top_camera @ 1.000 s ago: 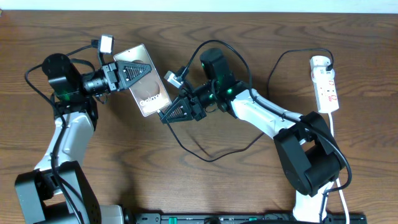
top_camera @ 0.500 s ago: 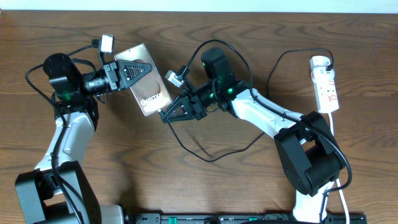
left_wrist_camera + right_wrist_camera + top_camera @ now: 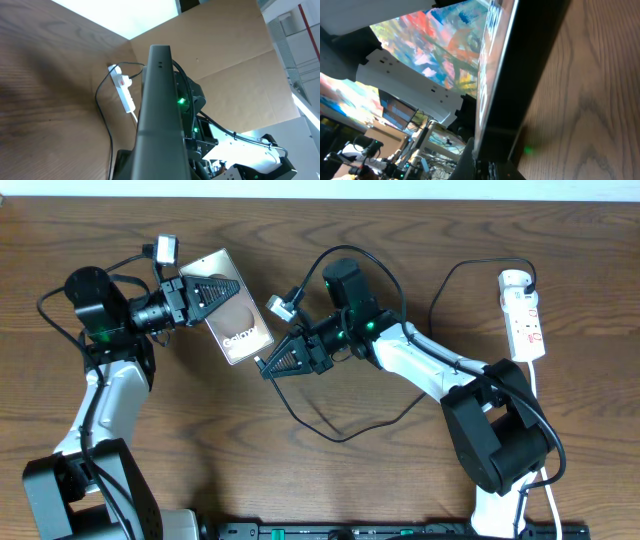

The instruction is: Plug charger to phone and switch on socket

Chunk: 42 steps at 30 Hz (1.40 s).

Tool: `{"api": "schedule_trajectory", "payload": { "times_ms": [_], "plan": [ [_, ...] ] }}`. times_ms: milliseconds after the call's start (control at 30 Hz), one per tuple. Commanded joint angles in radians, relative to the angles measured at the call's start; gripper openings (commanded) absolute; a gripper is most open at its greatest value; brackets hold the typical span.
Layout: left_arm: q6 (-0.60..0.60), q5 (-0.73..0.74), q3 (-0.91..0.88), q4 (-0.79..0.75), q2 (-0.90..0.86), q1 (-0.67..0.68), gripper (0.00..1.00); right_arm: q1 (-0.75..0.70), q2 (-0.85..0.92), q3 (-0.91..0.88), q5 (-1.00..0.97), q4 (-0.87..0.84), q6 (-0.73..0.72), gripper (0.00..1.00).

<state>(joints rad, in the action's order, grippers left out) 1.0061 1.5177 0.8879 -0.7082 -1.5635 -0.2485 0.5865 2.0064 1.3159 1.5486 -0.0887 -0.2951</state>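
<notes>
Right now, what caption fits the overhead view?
Left claw holds the phone; right claw holds the charger at its lower edge.

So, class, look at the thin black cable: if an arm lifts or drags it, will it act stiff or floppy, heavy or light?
Probably floppy: the cable lies in loose curves on the table. Likely light, since it is very thin. Pulled far, it may tug back, as its far end runs up to the power strip.

The left gripper [image 3: 236,287] is at the phone's [image 3: 245,330] 10 o'clock, the right gripper [image 3: 266,367] at its 5 o'clock. The socket [image 3: 523,315] lies well apart at its 3 o'clock, the charger [image 3: 340,437] looping at its 5 o'clock.
</notes>
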Motion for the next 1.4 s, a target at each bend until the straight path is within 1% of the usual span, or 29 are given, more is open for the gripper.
{"api": "schedule_trajectory", "payload": {
  "times_ms": [0,300,633,1367],
  "plan": [
    [0.013,0.024,0.011,-0.012,0.001,-0.004,0.08,-0.008,-0.019,0.011,0.013,0.002,0.023,0.01],
    [-0.021,0.046,0.011,-0.011,0.001,-0.003,0.07,-0.010,-0.019,0.011,0.013,-0.002,0.023,0.01],
    [-0.022,0.037,0.011,-0.012,0.001,0.026,0.07,-0.011,-0.019,0.011,0.013,-0.013,0.019,0.01],
    [-0.033,0.034,0.011,-0.011,0.001,0.026,0.07,-0.011,-0.019,0.011,0.013,-0.036,-0.001,0.01]
  ]
}}
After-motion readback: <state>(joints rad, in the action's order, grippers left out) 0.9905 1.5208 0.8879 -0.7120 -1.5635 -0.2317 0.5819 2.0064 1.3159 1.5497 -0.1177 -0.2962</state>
